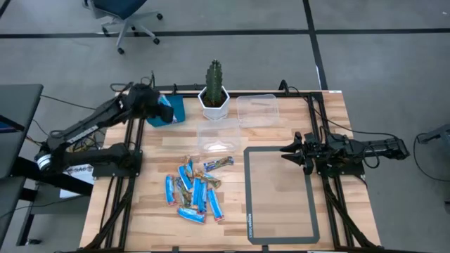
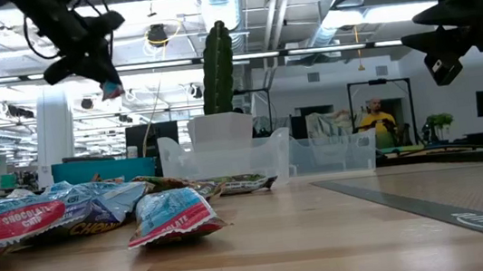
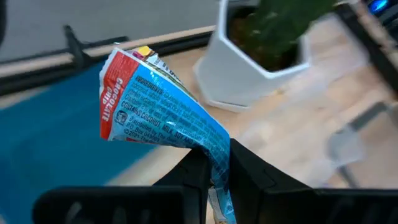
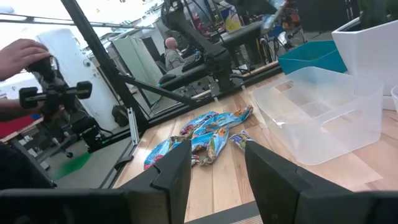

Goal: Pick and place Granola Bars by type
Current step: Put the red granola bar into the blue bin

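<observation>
Left gripper [image 3: 214,171] pinches light-blue bar [image 3: 158,109], seemingly labelled "Chocolate Chip"; right gripper [image 4: 214,165] open.

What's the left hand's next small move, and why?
Probably lower a little and open. The left hand is shut on a light blue bar, held above the blue tray beside the white cactus pot. The remaining bars lie in a heap mid-table. The right hand waits open over the mat.

A cactus [image 1: 214,75] is standing in a white pot [image 1: 214,102] at the table's [image 1: 281,232] far edge, between a blue tray [image 1: 176,109] and clear plastic containers [image 1: 256,109]. A grey-framed mat [image 1: 280,195] is lying flat nearby.
</observation>
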{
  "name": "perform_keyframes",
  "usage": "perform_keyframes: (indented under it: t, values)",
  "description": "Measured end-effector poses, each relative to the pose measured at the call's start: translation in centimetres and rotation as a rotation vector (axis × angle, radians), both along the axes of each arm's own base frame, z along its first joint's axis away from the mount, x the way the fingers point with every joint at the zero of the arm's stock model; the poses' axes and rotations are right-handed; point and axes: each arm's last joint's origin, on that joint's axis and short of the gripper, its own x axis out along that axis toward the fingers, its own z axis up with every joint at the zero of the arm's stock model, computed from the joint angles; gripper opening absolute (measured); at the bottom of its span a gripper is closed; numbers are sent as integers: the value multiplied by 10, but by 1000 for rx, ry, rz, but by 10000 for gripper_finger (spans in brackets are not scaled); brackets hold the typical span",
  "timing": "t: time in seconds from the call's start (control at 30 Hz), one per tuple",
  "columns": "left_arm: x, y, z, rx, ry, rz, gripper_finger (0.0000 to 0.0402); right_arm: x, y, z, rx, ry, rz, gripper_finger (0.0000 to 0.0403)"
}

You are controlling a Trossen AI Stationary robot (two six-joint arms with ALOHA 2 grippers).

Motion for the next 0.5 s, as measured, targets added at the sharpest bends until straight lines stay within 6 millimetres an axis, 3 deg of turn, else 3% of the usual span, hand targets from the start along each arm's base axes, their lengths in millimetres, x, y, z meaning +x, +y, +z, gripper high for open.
perform_keyframes:
  t: [0.2,0.5]
  values:
    - [8,30,-2,-17,130,13,36,0,0,0,0,-1,0,143]
    - [14,71,-35,-147,224,125,36,0,0,0,0,0,0,144]
